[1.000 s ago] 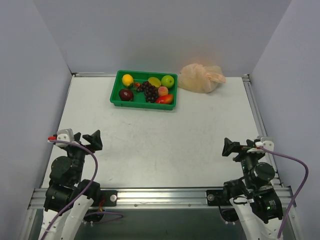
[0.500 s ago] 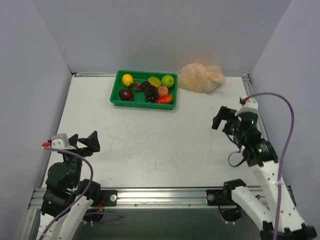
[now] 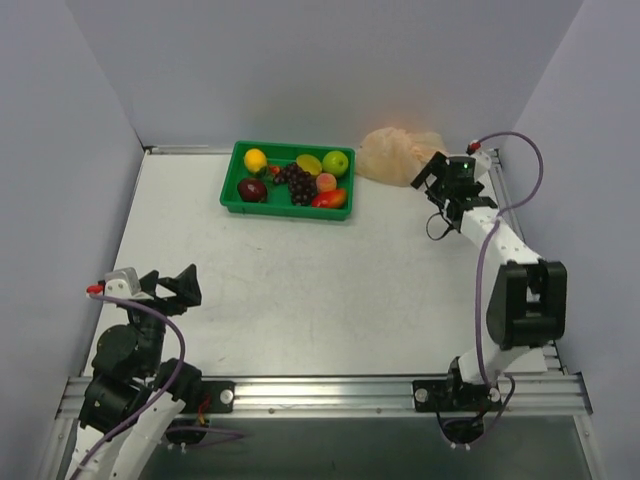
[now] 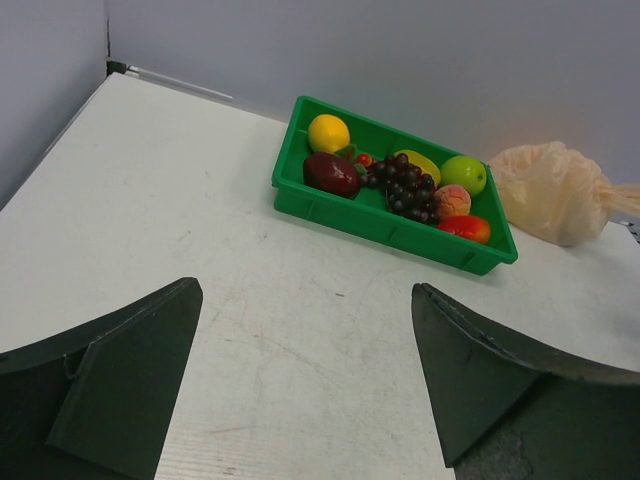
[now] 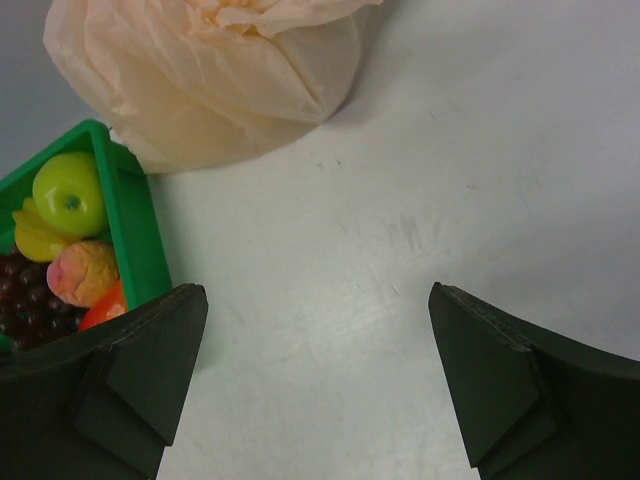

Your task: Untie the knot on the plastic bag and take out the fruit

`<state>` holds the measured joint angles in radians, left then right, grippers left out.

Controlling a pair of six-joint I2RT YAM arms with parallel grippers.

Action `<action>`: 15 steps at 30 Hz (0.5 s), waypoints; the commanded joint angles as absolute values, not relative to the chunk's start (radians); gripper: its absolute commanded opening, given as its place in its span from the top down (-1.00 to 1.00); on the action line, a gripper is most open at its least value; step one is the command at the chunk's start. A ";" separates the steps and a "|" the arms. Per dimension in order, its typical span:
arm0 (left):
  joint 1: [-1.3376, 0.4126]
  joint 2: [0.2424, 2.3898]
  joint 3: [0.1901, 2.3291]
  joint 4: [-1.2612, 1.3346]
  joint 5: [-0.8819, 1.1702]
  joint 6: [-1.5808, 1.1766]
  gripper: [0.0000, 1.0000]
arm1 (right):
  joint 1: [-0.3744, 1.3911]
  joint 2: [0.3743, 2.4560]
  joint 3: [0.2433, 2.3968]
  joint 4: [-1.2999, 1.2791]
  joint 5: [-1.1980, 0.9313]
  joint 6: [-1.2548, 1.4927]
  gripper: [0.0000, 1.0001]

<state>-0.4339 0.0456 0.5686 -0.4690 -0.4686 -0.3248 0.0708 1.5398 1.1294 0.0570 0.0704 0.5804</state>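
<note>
The peach plastic bag [image 3: 397, 156] lies closed at the back right of the table, just right of the green tray [image 3: 228, 190]. It also shows in the left wrist view [image 4: 550, 190] and the right wrist view [image 5: 210, 80]. Its twisted knot end [image 4: 612, 193] points right; the bunched top [image 5: 275, 12] sits at the frame's upper edge. What the bag holds is hidden. My right gripper [image 3: 428, 172] [image 5: 315, 295] is open and empty over bare table, just short of the bag. My left gripper [image 3: 190, 285] [image 4: 306, 288] is open and empty at the near left.
The tray holds a lemon [image 3: 256, 159], a green apple [image 3: 336, 162], a peach [image 3: 326, 181], dark grapes [image 3: 298, 182], a dark red apple [image 3: 252, 189] and an orange-red fruit [image 3: 330, 198]. Grey walls close off the back and both sides.
My right arm has reached from the near edge out to the back right, bringing its open gripper up beside the bag. The left arm has hardly moved.
</note>
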 commanded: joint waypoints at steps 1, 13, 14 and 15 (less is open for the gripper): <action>-0.445 0.044 0.580 -0.463 -0.492 -0.327 -0.95 | 0.054 1.687 1.196 0.294 0.071 0.682 -0.99; -0.457 0.100 0.575 -0.440 -0.465 -0.308 -0.95 | 0.023 2.153 1.505 0.531 0.026 0.787 -0.84; -0.457 0.106 0.575 -0.439 -0.465 -0.307 -0.95 | 0.018 2.172 1.519 0.543 0.032 0.791 -0.82; -0.457 0.110 0.575 -0.439 -0.465 -0.307 -0.95 | 0.017 2.189 1.549 0.546 0.035 0.798 -0.81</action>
<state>-0.4511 0.0891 0.5686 -0.4671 -0.4706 -0.3244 0.0254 2.1651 1.4693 0.4477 0.0105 0.7578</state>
